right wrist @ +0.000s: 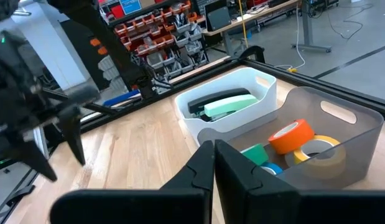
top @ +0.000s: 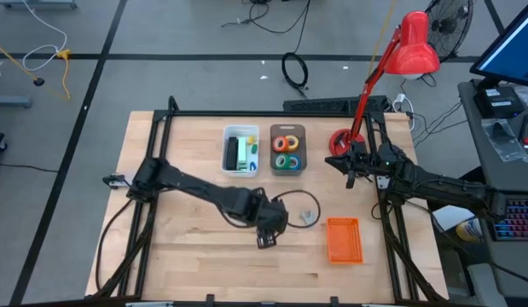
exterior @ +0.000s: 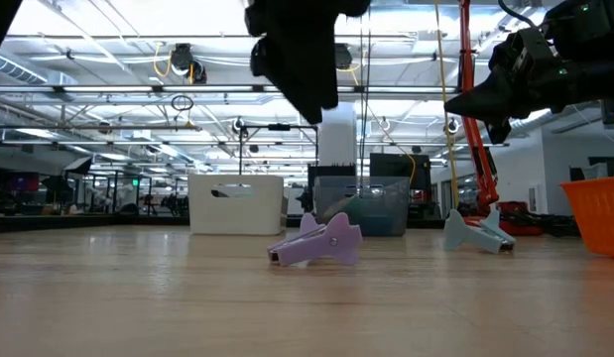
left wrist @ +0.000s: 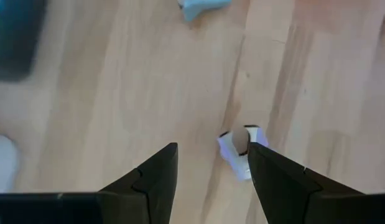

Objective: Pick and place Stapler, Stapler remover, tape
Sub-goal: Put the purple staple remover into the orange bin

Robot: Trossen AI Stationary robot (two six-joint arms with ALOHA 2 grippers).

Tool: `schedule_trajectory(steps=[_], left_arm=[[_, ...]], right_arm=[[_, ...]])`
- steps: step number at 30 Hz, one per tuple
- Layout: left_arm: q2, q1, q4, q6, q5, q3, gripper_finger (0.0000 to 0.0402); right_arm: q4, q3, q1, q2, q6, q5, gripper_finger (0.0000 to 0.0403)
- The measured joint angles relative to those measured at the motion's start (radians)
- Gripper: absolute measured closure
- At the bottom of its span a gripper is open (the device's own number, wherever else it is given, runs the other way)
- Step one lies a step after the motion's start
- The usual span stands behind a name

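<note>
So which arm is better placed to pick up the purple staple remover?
Left. Its hand hangs open just above the purple staple remover mid-table, while the right hand is shut and raised near the table's far right edge, beside the red lamp.

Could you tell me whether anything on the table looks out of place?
Two staple removers lie loose on the bare wood: a purple one under the open left pincer, a grey-blue one nearby. The tape rolls sit binned.

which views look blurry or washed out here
Left wrist view: the purple staple remover and wood table are soft, out of focus. Low view: bright ceiling lights wash out the background, leaving the left gripper a dark silhouette. High view: evenly lit.
</note>
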Motion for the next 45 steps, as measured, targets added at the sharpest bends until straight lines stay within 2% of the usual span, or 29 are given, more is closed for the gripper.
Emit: schedule_trajectory(steps=[8,15,31,45], left_arm=[[0.029,-0.029,0.12,-0.218,0.027,-0.138,0.0204],[0.028,0.007,0.227,-0.351,0.083,-0.245,0.0204],[0.028,0.016,0.234,-0.359,0.153,-0.254,0.0204],[0.027,0.012,0.176,-0.374,0.132,-0.254,0.0204]], right_arm=[[-0.019,0.0,0.0,0.002,0.0,-0.002,0.0399],[-0.019,0.0,0.0,0.002,0.0,-0.002,0.0399],[-0.019,0.0,0.0,0.002,0.0,-0.002,0.0399],[-0.019,0.0,0.0,0.002,0.0,-0.004,0.0399]])
